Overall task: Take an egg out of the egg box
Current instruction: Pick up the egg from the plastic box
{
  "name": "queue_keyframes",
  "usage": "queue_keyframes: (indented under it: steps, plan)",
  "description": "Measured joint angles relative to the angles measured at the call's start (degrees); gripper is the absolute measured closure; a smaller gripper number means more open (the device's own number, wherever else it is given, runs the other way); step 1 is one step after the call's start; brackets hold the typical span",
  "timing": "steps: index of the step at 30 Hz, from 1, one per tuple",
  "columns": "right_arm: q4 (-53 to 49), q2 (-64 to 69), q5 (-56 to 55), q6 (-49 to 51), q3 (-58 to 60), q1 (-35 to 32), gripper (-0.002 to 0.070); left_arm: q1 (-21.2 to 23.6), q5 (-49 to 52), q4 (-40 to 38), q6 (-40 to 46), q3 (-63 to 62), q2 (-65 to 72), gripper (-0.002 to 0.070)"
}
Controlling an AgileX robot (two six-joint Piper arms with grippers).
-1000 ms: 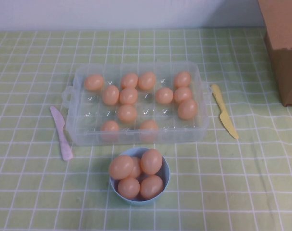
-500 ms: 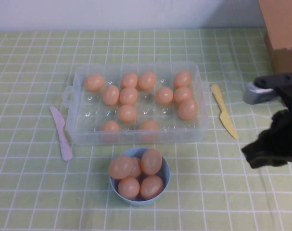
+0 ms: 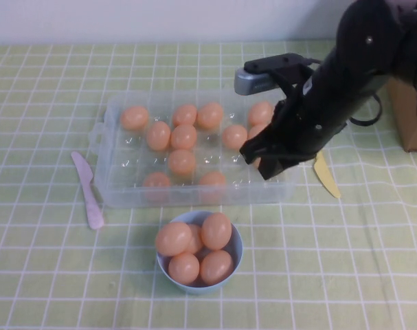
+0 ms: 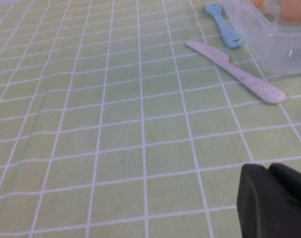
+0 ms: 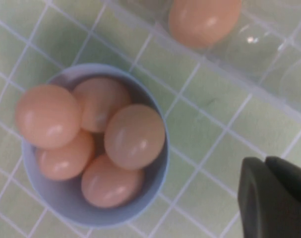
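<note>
The clear egg box (image 3: 119,192) sits mid-table with several orange-tan eggs (image 3: 183,136) in its cells. My right gripper (image 3: 266,163) hangs over the box's right front part, covering the egg there, with its fingers together and nothing between them. In the right wrist view the right gripper (image 5: 267,168) is above the cloth, beside one egg (image 5: 205,20) in the box (image 5: 269,74). My left gripper (image 4: 269,171) is out of the high view; in the left wrist view it is shut and empty, low over the cloth, well away from the box.
A light-blue bowl (image 3: 235,258) with several eggs stands in front of the box, also in the right wrist view (image 5: 51,208). A pink knife (image 3: 88,192) lies left of the box, a yellow knife (image 3: 328,180) right. A cardboard box (image 3: 411,117) stands far right.
My right arm has come in from the right edge and swung left and forward, from beside the yellow knife to above the box's right side. Eggs, bowl and knives have not moved.
</note>
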Motion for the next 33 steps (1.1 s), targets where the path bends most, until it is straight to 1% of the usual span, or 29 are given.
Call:
queue_keyframes:
  steps: [3, 6, 8, 11, 14, 16, 18, 21, 22, 27, 29, 30, 33]
  plan:
    - [-0.3, 5.0, 0.6, -2.3, -6.0, 0.0, 0.0694, 0.0, 0.0, 0.0, 0.0, 0.0, 0.0, 0.0679]
    - [0.2, 9.7, 1.9, -9.8, -11.7, 0.0, 0.0694, 0.0, 0.0, 0.0, 0.0, 0.0, 0.0, 0.0679]
    - [1.2, 12.5, 2.6, -16.9, -14.8, 0.0, 0.0694, 0.0, 0.0, 0.0, 0.0, 0.0, 0.0, 0.0679]
    - [3.8, 15.7, 3.2, -31.6, -19.2, -0.3, 0.0694, 0.0, 0.0, 0.0, 0.0, 0.0, 0.0, 0.0679]
    - [4.7, 17.5, 3.3, -43.4, -22.1, -1.3, 0.0693, 0.0, 0.0, 0.0, 0.0, 0.0, 0.0, 0.0679]
    - [4.8, 18.1, 3.3, -50.3, -22.8, -2.0, 0.0692, 0.0, 0.0, 0.0, 0.0, 0.0, 0.0, 0.0679]
    - [4.9, 18.7, 3.2, -55.5, -23.3, -3.0, 0.0675, 0.0, 0.0, 0.0, 0.0, 0.0, 0.0, 0.0679]
    - [4.9, 19.3, 2.0, -60.9, -23.5, -4.5, 0.0594, 0.0, 0.0, 0.0, 0.0, 0.0, 0.0, 0.0679]
    - [4.9, 19.5, 1.3, -61.9, -23.5, -5.0, 0.0546, 0.0, 0.0, 0.0, 0.0, 0.0, 0.0, 0.0679]
    - [5.0, 21.1, -4.1, -64.6, -23.8, -6.0, 0.0223, 0.0, 0.0, 0.0, 0.0, 0.0, 0.0, 0.0679]
    - [5.4, 22.0, -6.5, -67.3, -23.8, -6.0, 0.0118, 0.0, 0.0, 0.0, 0.0, 0.0, 0.0, 0.0679]
    - [6.2, 22.3, -7.5, -68.5, -23.8, -6.0, 0.0087, 0.0, 0.0, 0.0, 0.0, 0.0, 0.0, 0.0679]
    - [9.3, 23.2, -9.2, -73.0, -23.8, -6.0, 0.0055, 0.0, 0.0, 0.0, 0.0, 0.0, 0.0, 0.0679]
